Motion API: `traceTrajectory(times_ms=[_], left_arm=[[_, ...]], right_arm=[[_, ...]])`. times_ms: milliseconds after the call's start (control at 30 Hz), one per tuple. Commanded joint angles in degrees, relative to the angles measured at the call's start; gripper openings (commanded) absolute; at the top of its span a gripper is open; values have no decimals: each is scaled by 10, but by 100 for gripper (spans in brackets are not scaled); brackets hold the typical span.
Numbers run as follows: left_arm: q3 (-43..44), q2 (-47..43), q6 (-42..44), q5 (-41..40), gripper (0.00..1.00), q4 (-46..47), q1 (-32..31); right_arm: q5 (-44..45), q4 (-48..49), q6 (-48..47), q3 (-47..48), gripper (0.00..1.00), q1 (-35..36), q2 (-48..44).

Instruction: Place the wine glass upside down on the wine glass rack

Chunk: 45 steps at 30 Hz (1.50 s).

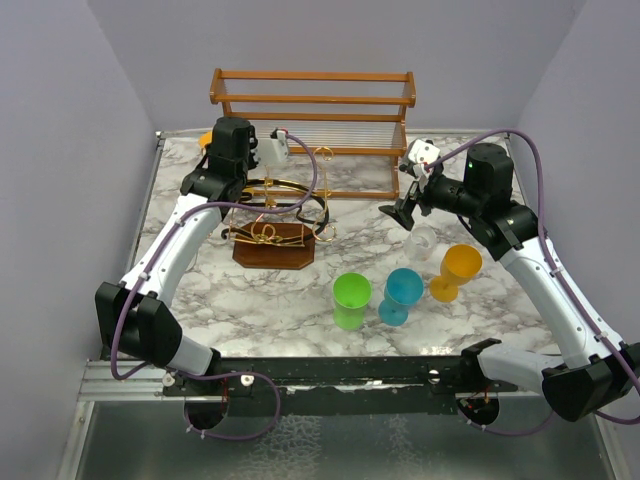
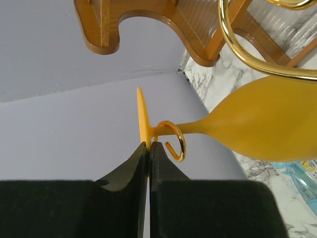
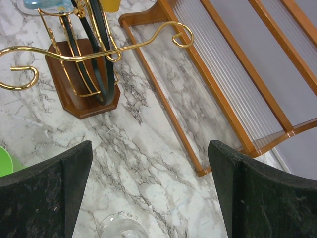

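— Progress so far?
— Nearly done: orange wine glass stem threaded through a gold curl of the wine glass rack, foot pinched by left claw.
— Remaining?
— Likely just release. Right claw spread, empty, above the surface.

Yellow-orange wine glass just ahead of the matte black left fingers. Gold and black wire on the wine glass rack, dark brown on its base, beyond the black right fingers. White table veined grey between them. Orange-brown shelf with ribbed clear panels. Green goblet, blue goblet, orange goblet near the right fingers.
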Motion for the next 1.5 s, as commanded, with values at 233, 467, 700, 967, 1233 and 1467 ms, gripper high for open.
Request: traceTrajectory(times_ms=[233, 467, 700, 967, 1233, 1467], left_arm=[[-8, -13, -30, 28, 11, -6, -8], [-7, -16, -53, 32, 15, -14, -9], [-1, -24, -67, 41, 15, -36, -10], [14, -39, -102, 71, 22, -66, -11], [22, -49, -120, 84, 25, -78, -13], [42, -64, -181, 113, 37, -100, -12]], right_arm=[[-12, 10, -7, -7, 99, 1, -2], [-10, 11, -7, -8, 100, 1, -3], [-10, 11, -7, -8, 99, 1, -4], [-10, 12, -7, -8, 100, 1, -3], [-12, 10, -6, -7, 99, 1, -3], [-12, 10, -7, -8, 99, 1, -2]])
